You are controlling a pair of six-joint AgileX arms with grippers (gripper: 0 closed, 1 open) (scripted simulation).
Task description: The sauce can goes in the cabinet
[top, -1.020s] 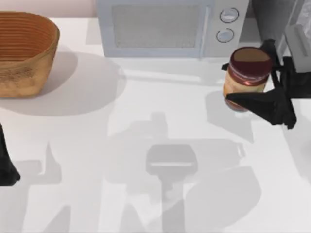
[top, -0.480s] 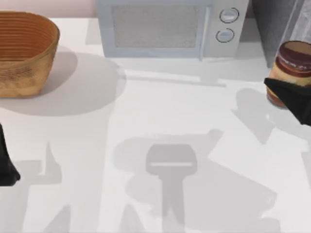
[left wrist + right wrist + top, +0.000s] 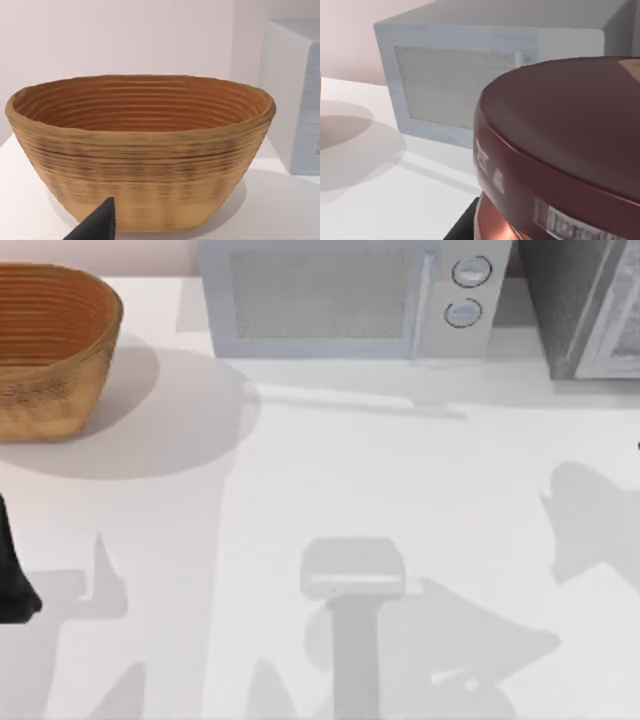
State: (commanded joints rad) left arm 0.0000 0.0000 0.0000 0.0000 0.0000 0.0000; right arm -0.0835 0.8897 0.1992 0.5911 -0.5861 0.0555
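Note:
The sauce can (image 3: 560,150) looms close in the right wrist view, its dark maroon lid uppermost and a strip of label below. My right gripper is shut on it, and one of its dark fingers (image 3: 465,229) shows beside the can's base. The cabinet (image 3: 585,310) stands at the table's back right corner, dark speckled side toward the microwave, pale framed front beside it. My left arm (image 3: 12,580) is parked at the table's left edge, facing the basket.
A white microwave (image 3: 350,295) with two round knobs stands at the back centre. A woven basket (image 3: 50,340) sits at the back left and shows again in the left wrist view as a basket (image 3: 140,150) close ahead.
My right gripper has carried the sauce can rightward, from in front of the microwave's knobs out past the top view's right edge. The left arm has not moved.

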